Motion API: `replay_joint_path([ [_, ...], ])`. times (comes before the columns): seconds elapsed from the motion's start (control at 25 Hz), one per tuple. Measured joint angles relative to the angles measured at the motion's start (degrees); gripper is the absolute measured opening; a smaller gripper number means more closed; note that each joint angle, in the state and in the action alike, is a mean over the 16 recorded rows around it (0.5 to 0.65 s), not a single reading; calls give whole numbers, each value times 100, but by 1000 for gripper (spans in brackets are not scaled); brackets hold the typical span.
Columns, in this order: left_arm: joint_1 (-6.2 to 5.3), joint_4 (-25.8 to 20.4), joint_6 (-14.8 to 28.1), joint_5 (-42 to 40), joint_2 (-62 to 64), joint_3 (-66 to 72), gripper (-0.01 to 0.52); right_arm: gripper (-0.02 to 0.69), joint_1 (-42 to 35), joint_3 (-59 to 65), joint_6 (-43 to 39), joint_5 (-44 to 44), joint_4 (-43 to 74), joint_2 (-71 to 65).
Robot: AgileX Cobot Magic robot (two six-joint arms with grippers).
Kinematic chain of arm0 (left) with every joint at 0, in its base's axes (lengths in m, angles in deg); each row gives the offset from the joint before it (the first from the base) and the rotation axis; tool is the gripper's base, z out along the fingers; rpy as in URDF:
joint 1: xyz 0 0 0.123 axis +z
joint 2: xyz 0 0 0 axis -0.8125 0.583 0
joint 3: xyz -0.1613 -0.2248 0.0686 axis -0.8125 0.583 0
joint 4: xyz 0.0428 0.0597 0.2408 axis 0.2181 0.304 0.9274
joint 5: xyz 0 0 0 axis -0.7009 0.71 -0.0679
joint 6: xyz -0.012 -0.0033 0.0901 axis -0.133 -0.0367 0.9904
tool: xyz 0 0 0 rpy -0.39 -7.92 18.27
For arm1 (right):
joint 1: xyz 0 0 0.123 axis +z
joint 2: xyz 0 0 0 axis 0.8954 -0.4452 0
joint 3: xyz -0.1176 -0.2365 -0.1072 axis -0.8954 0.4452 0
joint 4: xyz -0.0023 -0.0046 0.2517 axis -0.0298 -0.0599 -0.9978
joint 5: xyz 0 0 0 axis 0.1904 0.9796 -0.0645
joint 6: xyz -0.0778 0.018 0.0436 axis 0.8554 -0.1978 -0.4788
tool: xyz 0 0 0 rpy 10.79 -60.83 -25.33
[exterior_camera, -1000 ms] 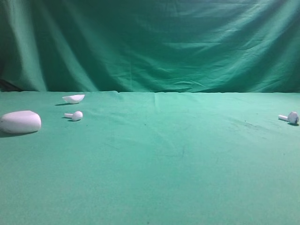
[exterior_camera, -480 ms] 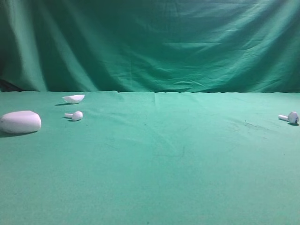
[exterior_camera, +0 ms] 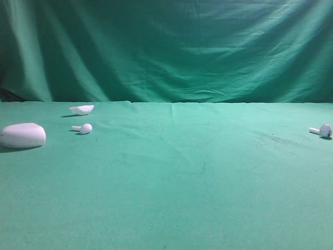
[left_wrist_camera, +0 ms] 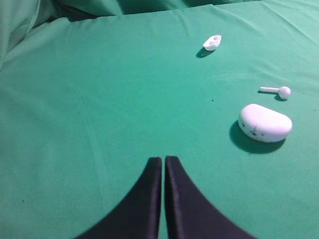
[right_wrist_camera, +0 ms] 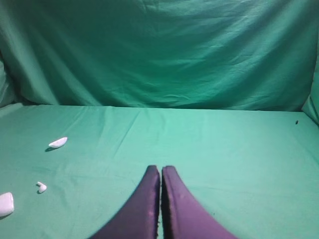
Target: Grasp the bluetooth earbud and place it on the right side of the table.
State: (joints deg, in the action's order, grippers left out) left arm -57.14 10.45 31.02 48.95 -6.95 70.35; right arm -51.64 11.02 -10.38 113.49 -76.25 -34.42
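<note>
One white bluetooth earbud point(exterior_camera: 83, 128) lies on the left of the green table point(exterior_camera: 171, 187), between the case and the shell piece. It also shows in the left wrist view point(left_wrist_camera: 277, 91) and the right wrist view point(right_wrist_camera: 41, 187). A second, alike earbud point(exterior_camera: 321, 130) lies at the far right edge. Neither gripper shows in the exterior high view. My left gripper point(left_wrist_camera: 163, 160) is shut and empty, above bare cloth, left of and nearer than the case. My right gripper point(right_wrist_camera: 161, 170) is shut and empty above the middle of the table.
A white pebble-shaped case point(exterior_camera: 22, 135) sits at the far left, also in the left wrist view point(left_wrist_camera: 264, 123). A shallow white shell-like piece point(exterior_camera: 81, 109) lies behind the left earbud. A green draped backdrop point(exterior_camera: 166, 49) closes the far side.
</note>
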Motion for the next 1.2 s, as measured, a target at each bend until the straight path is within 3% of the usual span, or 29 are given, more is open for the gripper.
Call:
replay_joint_path([
  [0.28, 0, 0, 0, 0, 0, 0, 0, 0, -219, 511, 17, -496, 137, 43],
  [0.88, 0, -1, 0, 0, 0, 0, 0, 0, -778, 3436, 33, -2250, 274, 470],
  [1.2, 0, 0, 0, 0, 0, 0, 0, 0, -790, 4110, 33, -2685, 275, 505],
])
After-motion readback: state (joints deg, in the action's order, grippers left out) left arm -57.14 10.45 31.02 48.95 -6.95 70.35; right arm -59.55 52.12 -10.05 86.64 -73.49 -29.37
